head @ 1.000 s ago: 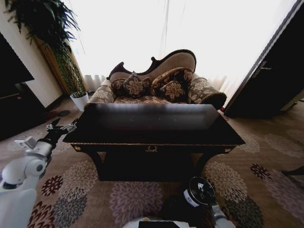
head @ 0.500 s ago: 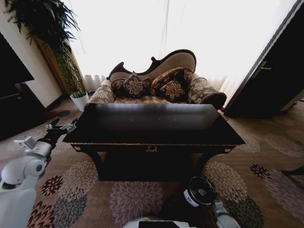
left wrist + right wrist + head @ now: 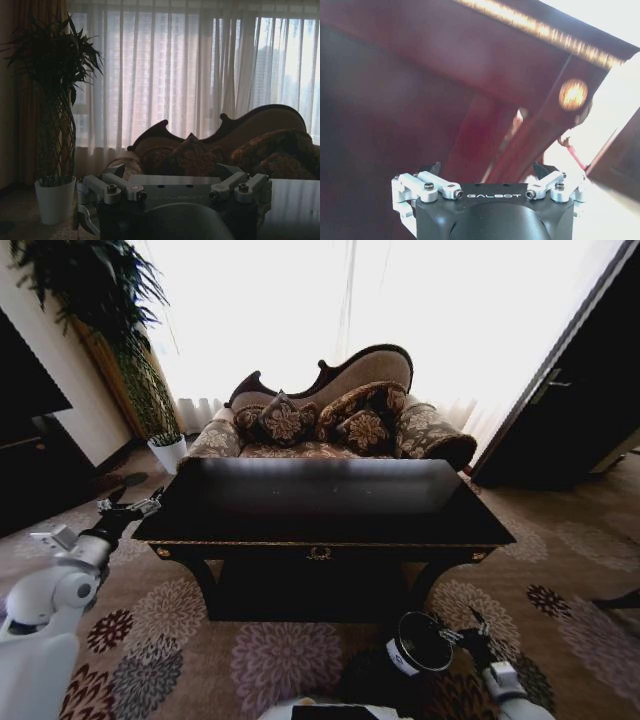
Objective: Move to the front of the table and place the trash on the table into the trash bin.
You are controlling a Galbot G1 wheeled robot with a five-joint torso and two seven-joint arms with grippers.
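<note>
Still no trash visible on the glossy table (image 3: pixel 330 502), so grip unjudgeable; left claw (image 3: pixel 128 508) & right claw (image 3: pixel 470 632) both open, empty.

Furnished living room or hotel suite lounge. Ornate patterned sofa (image 3: pixel 335 415) with carved wooden back and cushions at frame centre, sheer curtains (image 3: pixel 350 300) over a bright window behind it. Floral carpet (image 3: pixel 280 655) across the bottom, dark glossy desk (image 3: pixel 320 502) mid-frame, tall potted plant (image 3: pixel 120 330) upper left.
</note>
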